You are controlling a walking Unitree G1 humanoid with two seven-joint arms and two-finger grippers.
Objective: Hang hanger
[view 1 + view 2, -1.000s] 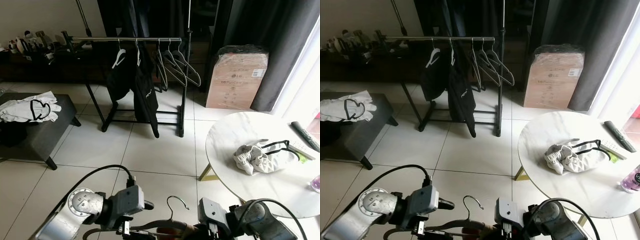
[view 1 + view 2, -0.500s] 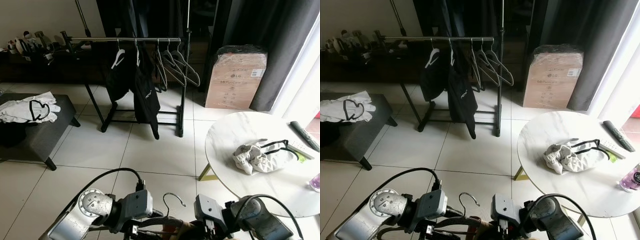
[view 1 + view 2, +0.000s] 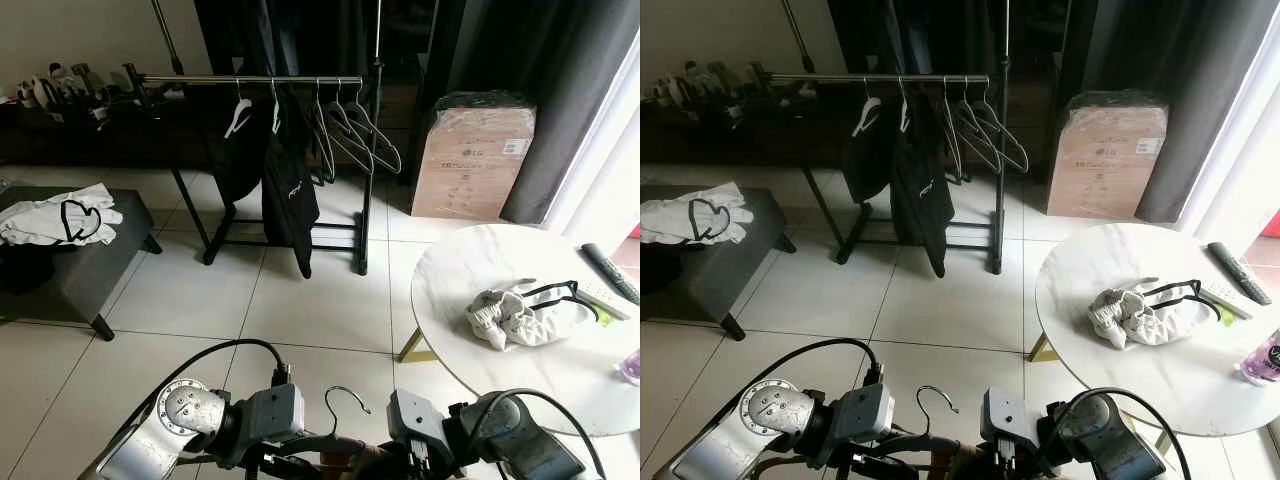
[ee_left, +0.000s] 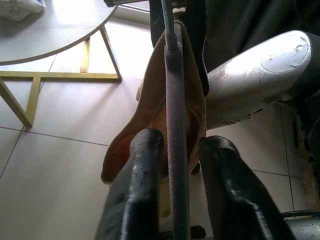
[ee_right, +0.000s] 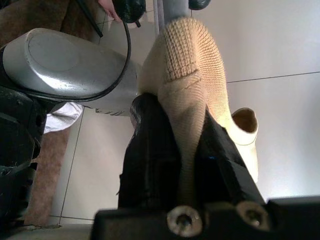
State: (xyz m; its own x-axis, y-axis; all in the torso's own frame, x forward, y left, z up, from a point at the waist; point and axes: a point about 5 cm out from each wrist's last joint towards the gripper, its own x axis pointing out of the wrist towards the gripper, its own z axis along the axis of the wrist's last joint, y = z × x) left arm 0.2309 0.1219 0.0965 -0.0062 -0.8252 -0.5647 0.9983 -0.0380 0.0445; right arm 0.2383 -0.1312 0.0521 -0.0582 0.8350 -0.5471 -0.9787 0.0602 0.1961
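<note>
- Little has changed in half a second: only the right gripper keeps its hold low in front of the robot, and the hook has stayed upright between the arms.
- The grey metal hanger (image 3: 345,405) carries a beige knitted garment (image 5: 187,75).
- The left gripper (image 4: 172,200) has its two black fingers open around the hanger's bar.
- The right gripper (image 5: 175,150) is clamped on the beige knit.
- Well ahead stands the black clothes rail (image 3: 250,79), with dark garments and several bare hangers.
- A round white marble table (image 3: 480,340) sits to the right, holding a crumpled white cloth (image 3: 515,312).
</note>
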